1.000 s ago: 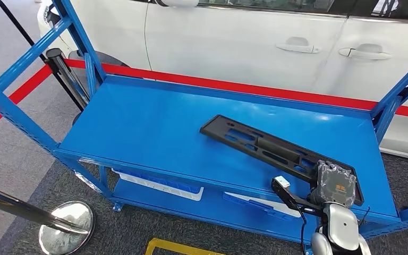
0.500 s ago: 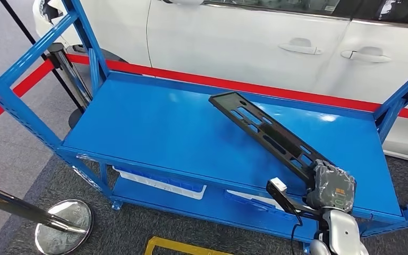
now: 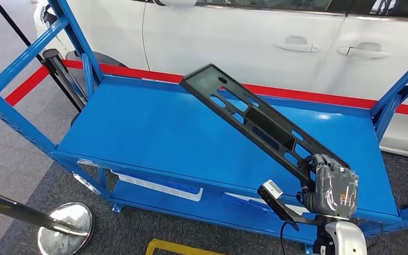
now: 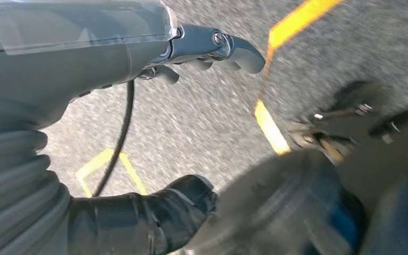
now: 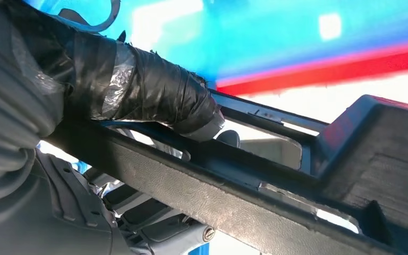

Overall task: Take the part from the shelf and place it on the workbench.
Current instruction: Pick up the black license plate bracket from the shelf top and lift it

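Part tilted above shelf, right hand gripping

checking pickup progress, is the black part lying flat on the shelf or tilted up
Tilted up. The right hand grips one end of the black part, and its far end is raised above the blue shelf.

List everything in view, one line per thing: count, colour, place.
part: one, black, long and slotted, tilted up over the shelf, near end in the right hand
shelf: one, blue metal rack, centre
bins: white-edged blue, lower level, count unclear
car: one, white, behind the shelf
barrier tape: red, between shelf and car
stanchion: one, chrome, lower left floor
floor marking: yellow, near floor
right hand: one, grey, grips the part
left hand: one, grey, over the floor, holds nothing
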Robot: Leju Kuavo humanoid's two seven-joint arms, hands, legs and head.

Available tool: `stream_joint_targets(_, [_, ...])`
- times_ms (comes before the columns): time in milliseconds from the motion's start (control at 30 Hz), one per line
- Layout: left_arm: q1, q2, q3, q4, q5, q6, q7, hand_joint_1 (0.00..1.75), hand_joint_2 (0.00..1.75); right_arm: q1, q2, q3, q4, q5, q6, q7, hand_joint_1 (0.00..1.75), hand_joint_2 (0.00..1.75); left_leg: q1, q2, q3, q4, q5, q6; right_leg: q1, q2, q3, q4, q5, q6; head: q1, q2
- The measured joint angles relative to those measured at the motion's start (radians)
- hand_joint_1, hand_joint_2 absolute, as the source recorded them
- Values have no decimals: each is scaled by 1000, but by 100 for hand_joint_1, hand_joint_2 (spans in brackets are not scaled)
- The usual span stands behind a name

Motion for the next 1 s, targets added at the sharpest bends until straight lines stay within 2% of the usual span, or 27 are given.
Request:
stream_joint_targets(67, [0,-1,0,0,5,3,-4,0,175,6,0,10,-35,0,-15,-4,175,175,2,0,-62,133,-60,-7,1,0,0,0,-1,-4,0,0])
stream_joint_targets(100, [1,-1,0,0,5,3,-5,0,175,8,-1,14,-51,1,-16,-6,175,175,3,0,-82,176,-70,-8,2,0,1,0,-1,-5,0,0])
stream_joint_targets(133, [2,-1,0,0,5,4,-4,0,175,10,-2,16,-66,2,-13,-7,175,175,3,0,-85,179,-57,-8,2,1,2,1,-2,-5,0,0])
stream_joint_targets(167, [2,-1,0,0,5,8,-1,0,175,12,-5,18,-79,1,-9,-8,175,175,3,0,-69,144,-28,-6,2,2,3,1,-2,-4,0,0])
stream_joint_targets(233, [2,-1,0,0,3,20,10,0,175,13,-12,21,-103,-4,0,-9,175,175,2,-1,-2,4,41,3,3,5,6,1,-4,-1,0,0])
stream_joint_targets(300, [1,-1,0,0,-2,31,22,0,175,13,-19,22,-119,-9,5,-8,175,175,-3,-2,40,-90,68,11,5,7,4,2,-4,6,0,0])
stream_joint_targets(367, [1,-1,0,0,-5,33,28,0,175,13,-25,22,-127,-11,8,-8,175,175,-7,-2,44,-104,71,16,7,7,2,1,1,17,0,0])
stream_joint_targets(433, [2,-1,0,0,-7,32,36,0,175,16,-32,24,-131,-11,10,-8,175,175,-2,1,44,-113,83,28,6,7,2,8,-9,27,0,0])
stream_joint_targets(467, [1,-1,0,0,-9,31,44,0,175,17,-38,24,-132,-12,11,-8,175,175,1,2,44,-118,90,34,6,7,-6,29,-30,31,0,0])
stream_joint_targets(500, [0,-1,0,0,-12,30,55,0,175,17,-43,25,-132,-13,11,-8,175,175,3,4,41,-121,94,39,6,6,-21,70,-63,34,1,0])
stream_joint_targets(567, [-1,-1,0,0,-20,29,79,0,175,18,-52,25,-131,-14,14,-8,175,175,1,6,31,-118,98,44,5,5,-70,195,-135,39,1,0])
stream_joint_targets(600, [-1,-1,0,0,-22,28,89,0,175,20,-56,24,-129,-14,14,-7,175,175,1,6,25,-115,99,45,3,4,-88,245,-154,42,1,0])
stream_joint_targets(633, [-2,0,0,0,-24,28,95,0,175,21,-58,24,-126,-15,15,-6,175,175,0,7,19,-111,100,46,2,4,-91,265,-156,43,1,0])
stream_joint_targets(667, [-2,0,0,0,-25,28,98,0,175,23,-60,22,-124,-16,15,-5,175,175,0,7,15,-106,101,45,0,4,-76,246,-138,44,1,0])
stream_joint_targets(733, [-3,-1,0,0,-25,28,99,0,175,27,-62,18,-122,-20,12,-4,175,175,1,7,7,-97,102,43,-2,2,-2,120,-81,43,1,0])
stream_joint_targets(800, [-3,-2,0,0,-24,29,96,0,175,34,-62,15,-122,-22,9,-3,175,175,-2,6,-1,-88,106,36,1,2,46,21,-49,36,1,0])
stream_joint_targets(867, [-3,-2,0,0,-23,30,94,0,175,44,-62,12,-122,-27,6,-5,175,175,-4,5,-8,-86,114,23,7,3,43,7,-41,27,0,0])
stream_joint_targets(933, [-2,-2,0,0,-24,31,96,0,175,53,-62,12,-123,-35,-1,-12,175,175,-4,4,-15,-82,111,10,3,2,33,4,-27,13,0,0])
stream_joint_targets(967, [-2,-2,-1,0,-24,31,97,0,175,56,-62,12,-125,-39,-7,-18,175,175,-3,3,-25,-64,91,4,1,1,27,1,-18,4,0,0])
stream_joint_targets(1000, [-2,-2,-1,0,-24,32,98,0,175,59,-62,12,-129,-40,-14,-23,175,175,-1,2,-40,-28,57,-1,-2,0,18,-1,-9,-3,0,0])
